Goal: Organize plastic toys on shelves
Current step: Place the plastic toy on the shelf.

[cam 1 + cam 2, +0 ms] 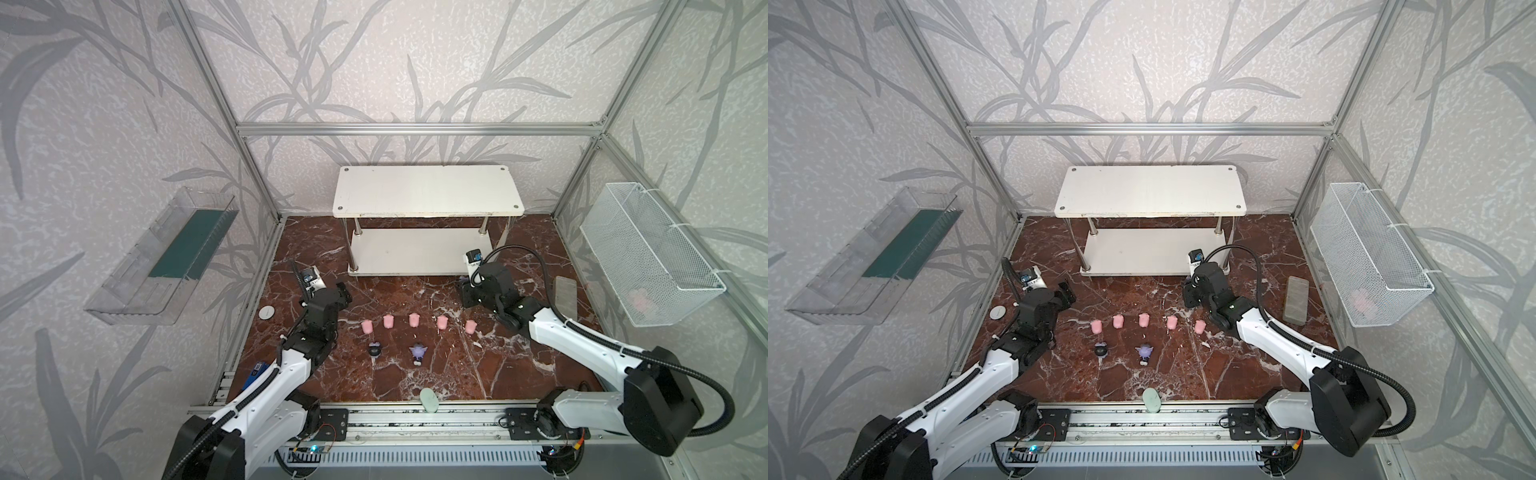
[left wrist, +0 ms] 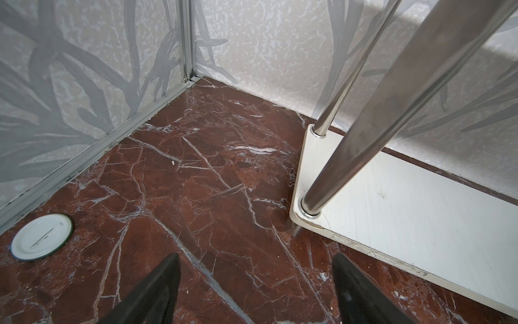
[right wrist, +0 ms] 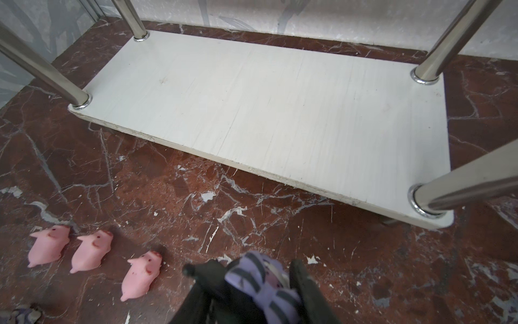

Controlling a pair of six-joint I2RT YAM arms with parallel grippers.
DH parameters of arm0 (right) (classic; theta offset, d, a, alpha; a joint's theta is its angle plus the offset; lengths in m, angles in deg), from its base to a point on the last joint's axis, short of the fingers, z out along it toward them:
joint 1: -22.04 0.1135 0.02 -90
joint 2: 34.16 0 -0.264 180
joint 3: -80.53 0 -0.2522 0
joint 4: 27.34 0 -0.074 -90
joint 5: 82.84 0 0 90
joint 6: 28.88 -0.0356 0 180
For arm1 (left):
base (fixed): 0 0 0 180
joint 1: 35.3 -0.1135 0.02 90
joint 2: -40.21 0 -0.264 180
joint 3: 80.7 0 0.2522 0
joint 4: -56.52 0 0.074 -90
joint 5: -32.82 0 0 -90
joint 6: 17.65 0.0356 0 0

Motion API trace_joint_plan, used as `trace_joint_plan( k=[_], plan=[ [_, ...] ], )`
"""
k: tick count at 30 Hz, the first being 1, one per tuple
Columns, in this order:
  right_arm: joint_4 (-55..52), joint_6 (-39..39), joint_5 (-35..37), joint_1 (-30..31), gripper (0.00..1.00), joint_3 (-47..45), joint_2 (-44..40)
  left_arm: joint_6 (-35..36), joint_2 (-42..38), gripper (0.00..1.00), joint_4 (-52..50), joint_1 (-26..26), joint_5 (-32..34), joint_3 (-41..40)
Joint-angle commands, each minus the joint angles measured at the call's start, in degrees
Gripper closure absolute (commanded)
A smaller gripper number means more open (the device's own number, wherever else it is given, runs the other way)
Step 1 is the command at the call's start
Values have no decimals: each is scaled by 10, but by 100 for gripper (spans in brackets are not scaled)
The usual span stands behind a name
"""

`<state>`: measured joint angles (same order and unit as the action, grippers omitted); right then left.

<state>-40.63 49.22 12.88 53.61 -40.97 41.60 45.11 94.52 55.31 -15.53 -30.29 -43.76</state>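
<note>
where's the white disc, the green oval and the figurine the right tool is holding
white disc (image 2: 42, 236), left wrist view, middle of its face
green oval (image 1: 429, 400), in a top view, its centre
figurine (image 3: 260, 283), right wrist view, striped lilac body

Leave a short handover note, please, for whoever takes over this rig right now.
Left gripper: open, empty, by the white rack's front left corner.
Right gripper: shut on a lilac-and-black figurine, before the lower shelf.
On the table: five pink pigs in a row, a black figurine, a purple figurine.
Done: nothing shelved yet; both boards bare.
Left: shelve the held figurine, then the other seven toys.
</note>
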Motion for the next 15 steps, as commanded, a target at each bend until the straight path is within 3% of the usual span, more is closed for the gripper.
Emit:
trace_joint_plan(
  k=[1,15],
  plan=[
    [43,22,-16,-19,72,28,31,-15,5,17,15,0,-2,-3],
    [89,17,-20,-49,72,111,152,-16,21,17,22,-1,-17,0]
  ],
)
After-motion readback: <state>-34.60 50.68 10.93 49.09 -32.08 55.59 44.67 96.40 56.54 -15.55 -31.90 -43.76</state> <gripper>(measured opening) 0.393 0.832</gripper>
